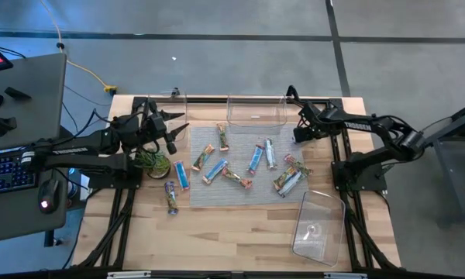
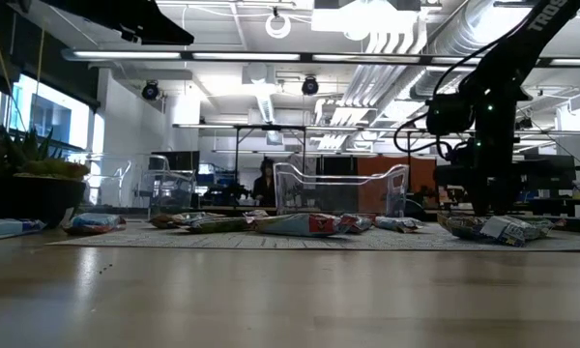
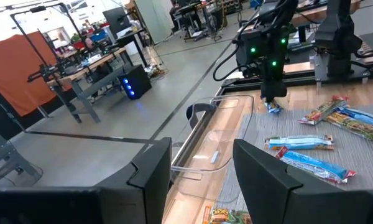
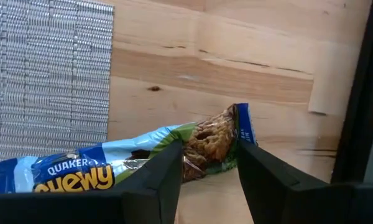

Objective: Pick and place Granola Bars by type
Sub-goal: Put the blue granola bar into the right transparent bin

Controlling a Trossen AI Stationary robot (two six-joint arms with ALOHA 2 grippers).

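Several wrapped granola bars lie flat on a grey mat [image 1: 240,194]: blue ones [image 1: 256,159] [image 1: 215,170], a brown one [image 1: 222,137] and green-and-red ones [image 1: 291,180]. Two more [image 1: 182,176] [image 1: 170,196] lie on the wood left of the mat. My right gripper [image 1: 297,138] [image 4: 208,149] points steeply down at the mat's far right corner, closing on a blue granola bar [image 4: 81,171]. My left gripper [image 1: 178,128] [image 3: 199,155] waits level and open at the far left, with nothing between its fingers. My right gripper is about to pinch the blue bar near one end [image 4: 211,140] between its two fingers. The fingers come from above, slanting steeply down, and lie across the bar. The rest of the bar runs out level to one side. Whether it is off the table, I cannot tell.
A clear bin [image 1: 256,112] stands at the far edge behind the mat, and another [image 1: 174,105] is at the far left. A third [image 1: 319,225] lies near the front right. A small green plant [image 1: 151,161] sits left of the mat, under my left arm.
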